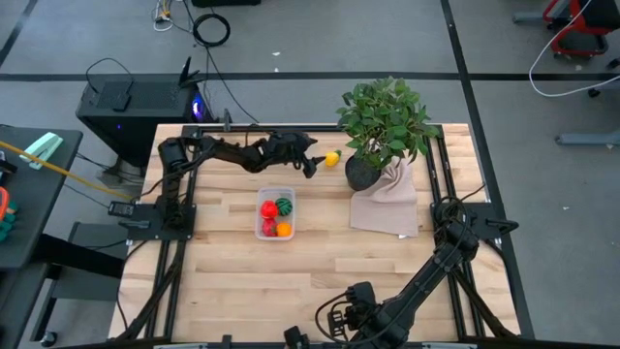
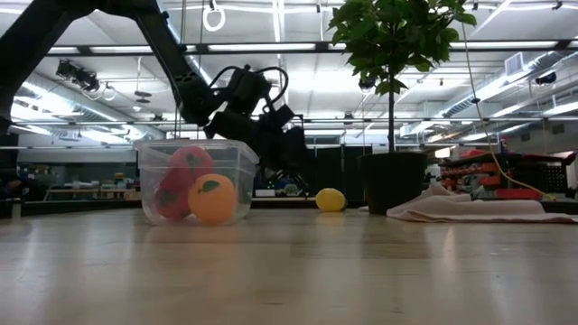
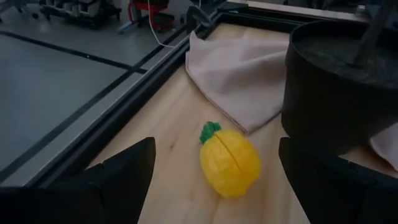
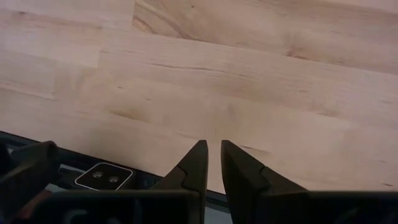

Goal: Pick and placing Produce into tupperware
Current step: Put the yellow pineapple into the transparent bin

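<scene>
The tupperware [image 1: 275, 213] sat mid-table with two red pieces, a green one and an orange one already in it, and the yellow lemon-looking fruit [image 1: 332, 158] was the only produce I could see outside it, lying up by the plant pot [image 1: 362, 172] near the table's far edge. I had the left gripper [image 1: 312, 165] just beside the fruit, fingers spread wide, with the fruit centred between them in the wrist cam.

My worry: that fruit was round and smooth, so I figured if I closed off-centre it could squirt out and roll toward the pot or off the edge. The pot and the beige cloth [image 1: 385, 206] were close too, so a finger could've clipped or snagged one on the way in.

Pose-wise, the left arm was stretched along the far side of the table from its base, wrist angled down at the fruit. The right gripper [image 4: 211, 163] was parked low at the near edge, fingers nearly together, holding nothing.
</scene>
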You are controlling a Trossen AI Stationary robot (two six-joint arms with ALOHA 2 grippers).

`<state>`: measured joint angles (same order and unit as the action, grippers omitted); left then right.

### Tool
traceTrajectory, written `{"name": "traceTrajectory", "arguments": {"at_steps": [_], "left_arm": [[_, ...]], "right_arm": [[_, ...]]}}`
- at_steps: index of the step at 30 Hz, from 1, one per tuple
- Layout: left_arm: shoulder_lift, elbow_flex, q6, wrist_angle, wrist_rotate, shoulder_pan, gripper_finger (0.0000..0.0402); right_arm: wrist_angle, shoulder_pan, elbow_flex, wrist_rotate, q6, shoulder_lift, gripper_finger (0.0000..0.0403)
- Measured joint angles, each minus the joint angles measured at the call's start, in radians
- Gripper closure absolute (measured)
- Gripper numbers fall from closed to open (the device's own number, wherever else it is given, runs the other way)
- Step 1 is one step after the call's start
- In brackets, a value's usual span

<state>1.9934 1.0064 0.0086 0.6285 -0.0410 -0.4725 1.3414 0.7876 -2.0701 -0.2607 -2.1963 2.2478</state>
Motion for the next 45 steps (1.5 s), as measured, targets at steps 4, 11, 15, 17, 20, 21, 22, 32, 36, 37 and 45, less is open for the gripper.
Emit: {"name": "traceTrajectory", "arguments": {"at_steps": [4, 11, 15, 17, 20, 21, 22, 32, 36, 37, 45], "left_arm": [[0.002, 0.002, -0.001, 0.004, -0.001, 0.0, 0.0054], [0.002, 0.002, -0.033, 0.149, -0.015, -0.002, 0.0056], [0.033, 0.009, -0.05, 0.176, -0.004, -0.002, 0.0066], [0.071, 0.02, -0.054, 0.16, -0.006, -0.002, 0.0071], [0.104, 0.044, -0.103, 0.159, -0.009, -0.002, 0.0074], [0.104, 0.046, -0.113, 0.159, -0.009, -0.002, 0.0074], [0.103, 0.051, -0.118, 0.161, -0.008, -0.002, 0.0073], [0.129, 0.231, -0.06, -0.203, 0.007, 0.006, 0.0072], [0.17, 0.327, -0.087, -0.263, -0.001, 0.006, 0.0072], [0.178, 0.349, -0.096, -0.286, -0.001, 0.006, 0.0072], [0.198, 0.406, -0.044, -0.439, -0.02, 0.006, 0.0072]], "right_arm": [[0.0, 0.0, 0.0, 0.0, 0.0, 0.0, 0.0353], [0.0, 0.0, 0.0, -0.007, 0.0, 0.0, 0.0353], [0.001, 0.0, 0.0, -0.041, 0.0, 0.0, 0.0353], [0.001, 0.0, 0.0, -0.045, 0.0, 0.0, 0.0353], [0.004, 0.0, 0.0, -0.045, 0.0, 0.0, 0.0353], [0.004, 0.0, 0.0, -0.045, 0.0, 0.0, 0.0353], [0.004, 0.0, 0.0, -0.045, 0.0, 0.0, 0.0353], [0.003, 0.0, 0.0, -0.049, 0.0, 0.0, 0.0353], [0.003, 0.0, 0.0, -0.05, 0.0, 0.0, 0.0353], [-0.001, 0.0, 0.0, -0.049, 0.0, 0.0, 0.0353], [-0.004, 0.0, 0.0, -0.049, 0.0, 0.0, 0.0353]]}}
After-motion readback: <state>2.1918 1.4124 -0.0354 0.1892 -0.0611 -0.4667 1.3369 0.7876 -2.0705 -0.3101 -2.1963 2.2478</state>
